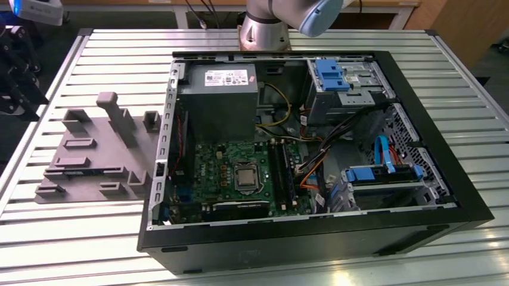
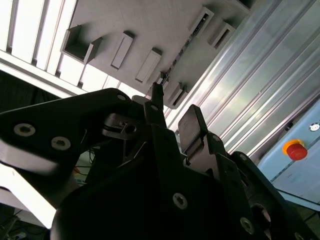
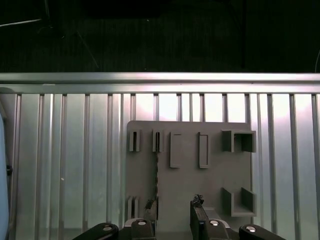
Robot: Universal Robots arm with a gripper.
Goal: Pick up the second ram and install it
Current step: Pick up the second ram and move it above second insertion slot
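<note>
The second ram (image 3: 157, 175) stands on edge in the grey fixture block (image 3: 210, 180), running between narrow slots at each end, which seemingly keep it upright with its top edge free to grasp; the gripper (image 3: 173, 204) hovers over one end of the block, fingers (image 3: 198, 204) apart and empty, one tip near the ram's end; the block rests on the slatted bench (image 3: 75, 150).

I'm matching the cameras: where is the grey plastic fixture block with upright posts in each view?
Exterior view: the grey plastic fixture block lies on the slatted metal table, at the exterior view's left of the black computer case.
First wrist view: the block lies just beyond the gripper.
Second wrist view: again beyond the gripper.
Shared landmark: the slatted table.
</note>
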